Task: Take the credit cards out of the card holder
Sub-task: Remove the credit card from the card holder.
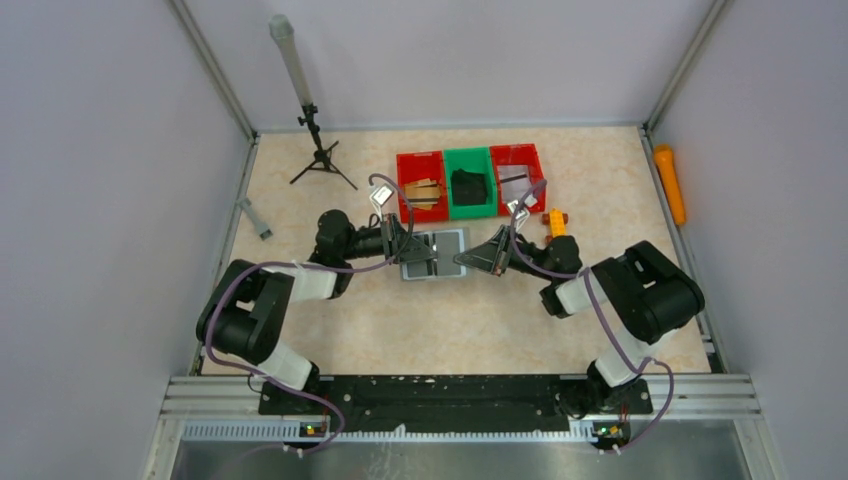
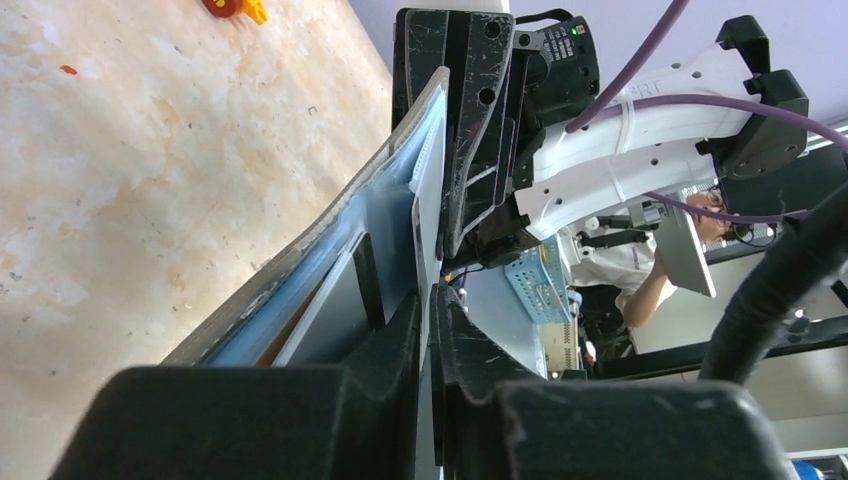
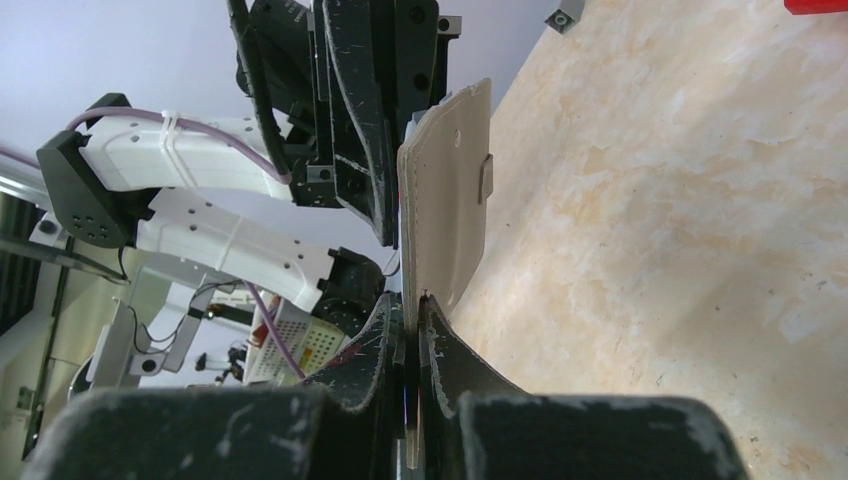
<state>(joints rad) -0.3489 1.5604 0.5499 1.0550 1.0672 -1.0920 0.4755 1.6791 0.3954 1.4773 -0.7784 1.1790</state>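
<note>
Fingers [image 2: 395,335] of left gripper [image 2: 428,297] and right gripper [image 3: 410,300] pinch the flat grey folding card holder [image 1: 450,245]; right should anchor firmly.

1. Overhead view: bright, even, diffuse light. The pale bench [image 1: 450,320] is evenly exposed, with only faint, soft shadows beneath the arms.
2. Its far corners bow slightly, and small things look coarse and low in detail.
3. Left wrist view: the left claw [image 2: 428,300] sits very close to the lens, dark and blurred. The card holder [image 2: 390,210] shows a cool bluish sheen.
4. Right wrist view: the right claw [image 3: 410,305] is underexposed and soft. The bench beyond is sharp, with pale washed-out patches.
</note>
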